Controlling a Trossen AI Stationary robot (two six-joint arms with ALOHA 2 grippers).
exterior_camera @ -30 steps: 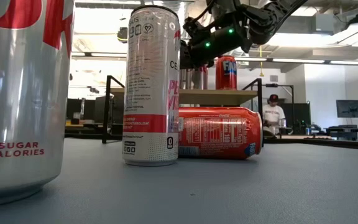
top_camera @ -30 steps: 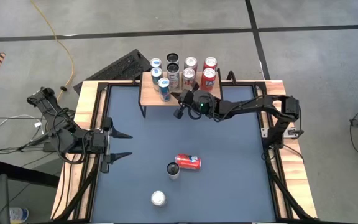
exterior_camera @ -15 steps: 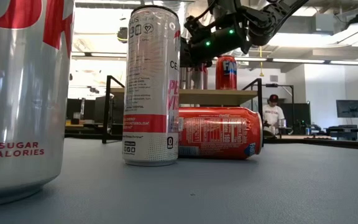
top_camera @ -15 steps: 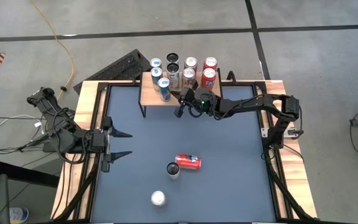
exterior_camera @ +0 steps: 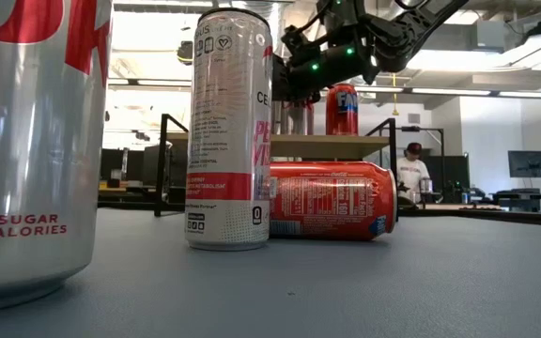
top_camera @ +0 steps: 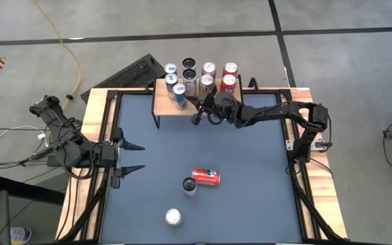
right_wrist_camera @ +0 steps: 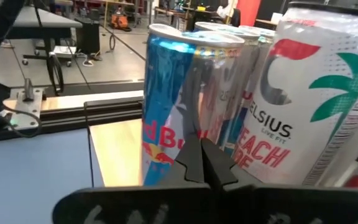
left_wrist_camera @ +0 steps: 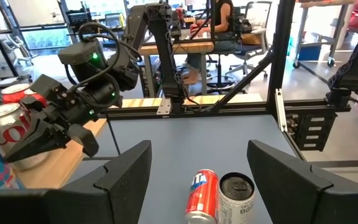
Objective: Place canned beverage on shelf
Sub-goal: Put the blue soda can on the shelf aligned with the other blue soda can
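The right gripper (top_camera: 197, 117), clenched empty at the shelf (top_camera: 162, 105), sat far from the toppled red can (top_camera: 205, 177); its long axis ran crosswise, roughly equidistant from the released left gripper (top_camera: 133, 158).

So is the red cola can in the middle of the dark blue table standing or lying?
Lying: the red cola can rests on its side, beside an upright slim can.

I see a yellow cable (top_camera: 60, 41) on the floor and a person (exterior_camera: 411, 175) standing in the room behind.
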